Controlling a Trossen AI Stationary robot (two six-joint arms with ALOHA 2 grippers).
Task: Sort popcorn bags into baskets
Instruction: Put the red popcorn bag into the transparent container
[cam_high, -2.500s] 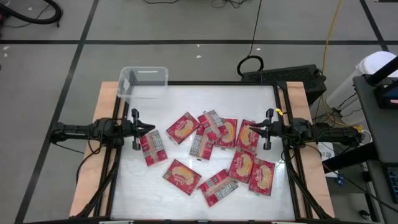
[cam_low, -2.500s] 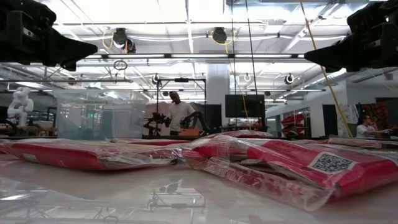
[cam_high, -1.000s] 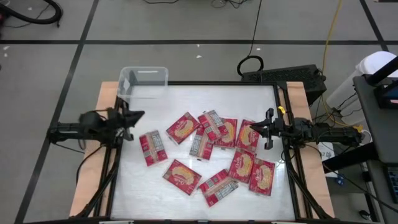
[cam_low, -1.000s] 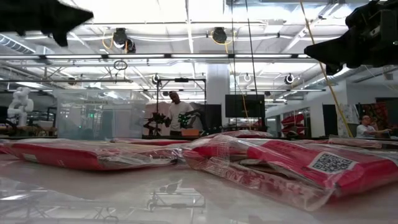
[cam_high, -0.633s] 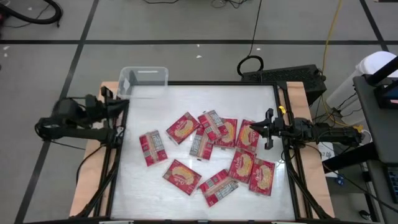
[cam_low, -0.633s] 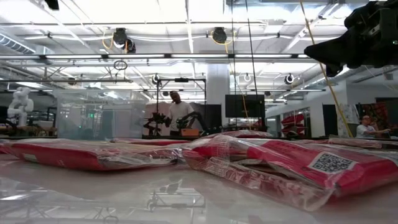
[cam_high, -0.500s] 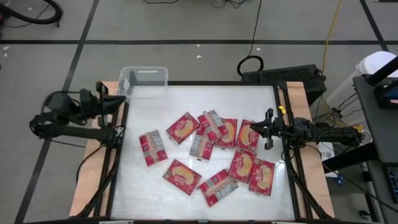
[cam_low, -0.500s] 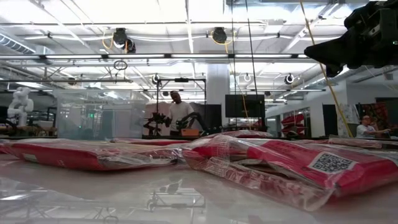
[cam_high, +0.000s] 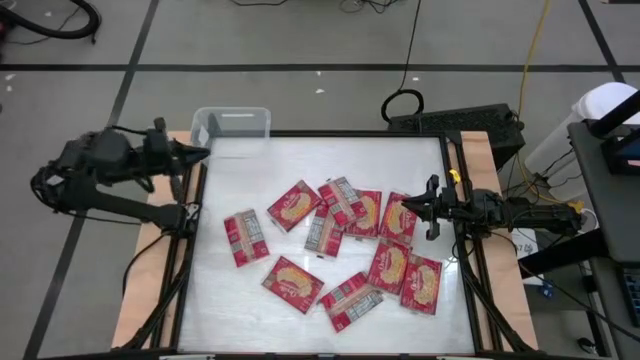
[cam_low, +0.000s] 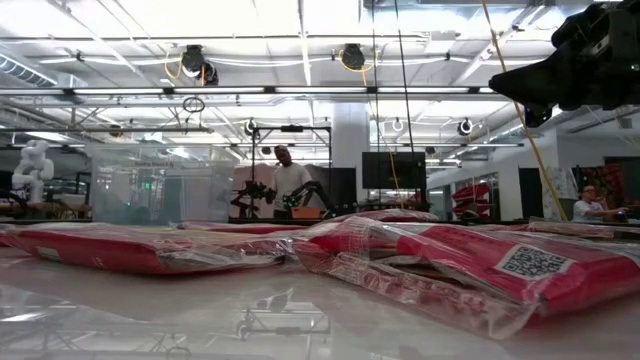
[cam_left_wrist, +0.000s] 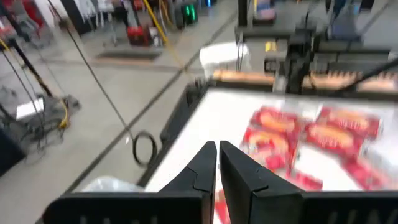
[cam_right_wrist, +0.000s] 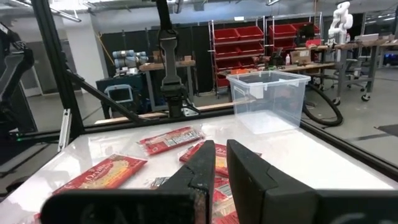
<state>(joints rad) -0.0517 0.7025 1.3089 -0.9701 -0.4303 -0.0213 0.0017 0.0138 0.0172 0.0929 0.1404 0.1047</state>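
Ten flat red popcorn bags (cam_high: 293, 281) lie scattered, none inside the clear plastic rectangular basket (cam_high: 231, 132). Left gripper (cam_high: 198, 154) beside it and right gripper (cam_high: 412, 207) are clenched, empty.

Hidden, cropped and blurred regions of the scene.
Low view: nearest flat red popcorn packet (cam_low: 500, 275) is cut by the right edge; left wrist view blurs the red packets (cam_left_wrist: 311, 134); overlapping packets (cam_high: 345, 210) on the white tabletop (cam_high: 400, 160) partly cover one another.
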